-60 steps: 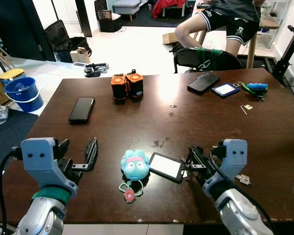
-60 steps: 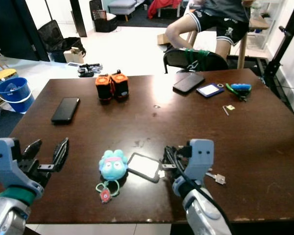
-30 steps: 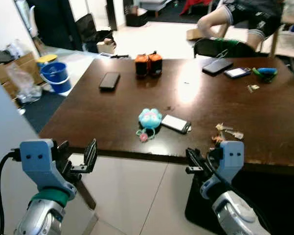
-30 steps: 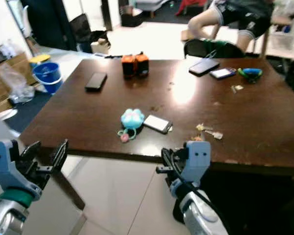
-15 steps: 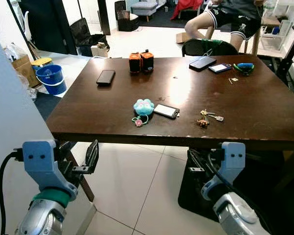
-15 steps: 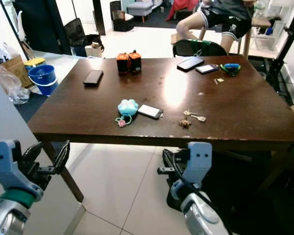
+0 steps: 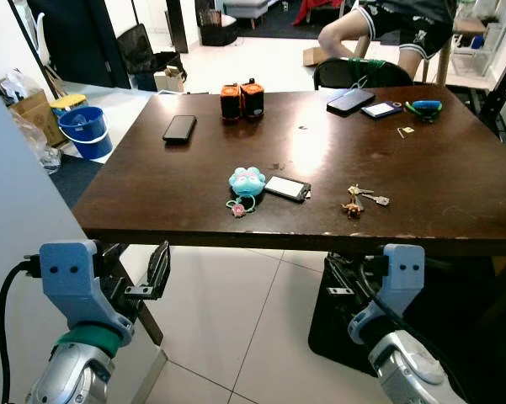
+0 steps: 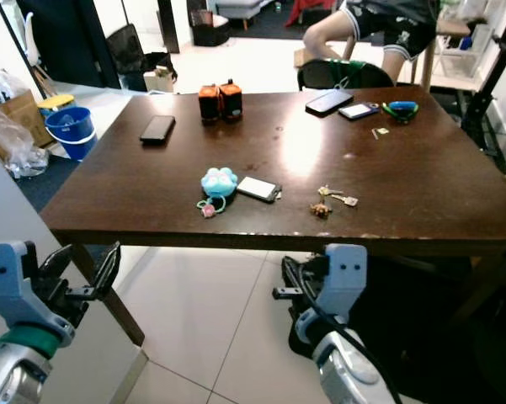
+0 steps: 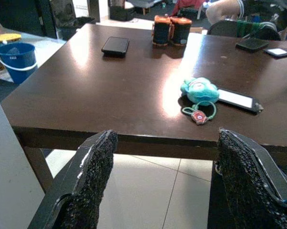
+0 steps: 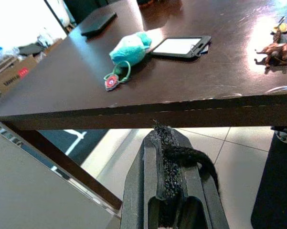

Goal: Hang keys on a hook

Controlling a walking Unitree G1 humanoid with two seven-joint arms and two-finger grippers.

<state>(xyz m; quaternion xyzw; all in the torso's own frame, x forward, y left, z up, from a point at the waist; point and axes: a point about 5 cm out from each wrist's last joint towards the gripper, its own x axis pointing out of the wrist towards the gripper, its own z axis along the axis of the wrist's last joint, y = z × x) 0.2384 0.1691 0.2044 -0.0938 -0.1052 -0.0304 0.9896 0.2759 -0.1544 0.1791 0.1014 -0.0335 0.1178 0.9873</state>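
Below the near edge of the dark brown wooden table (image 7: 194, 210), both pincers hang over the pale tiled floor (image 7: 236, 320); the left gripper (image 7: 143, 273) has its two black fingers spread wide with nothing between them, and the right gripper (image 7: 341, 278) has its fingers pressed together with nothing visibly between them; neither touches the table.

On the tabletop, right of centre and toward the near edge, lies the small bunch of metal keys with a brown charm (image 7: 358, 200), untouched and well apart from both grippers; no hook can be made out, so I judge the task barely begun: the keys have yet to be reached, lifted, carried and hung.

Counting outward: one turquoise plush keychain with a red tag (image 7: 245, 183); one white-faced card holder (image 7: 287, 188) just right of it; one black phone (image 7: 179, 128) far left; two orange-and-black cylinders (image 7: 242, 98) side by side; one dark phone (image 7: 351, 101), one blue-edged card (image 7: 381, 109) and one blue-green tool (image 7: 423, 107) at the far right; one blue bucket (image 7: 82, 128) on the floor; one seated person (image 7: 387, 25) beyond the table.
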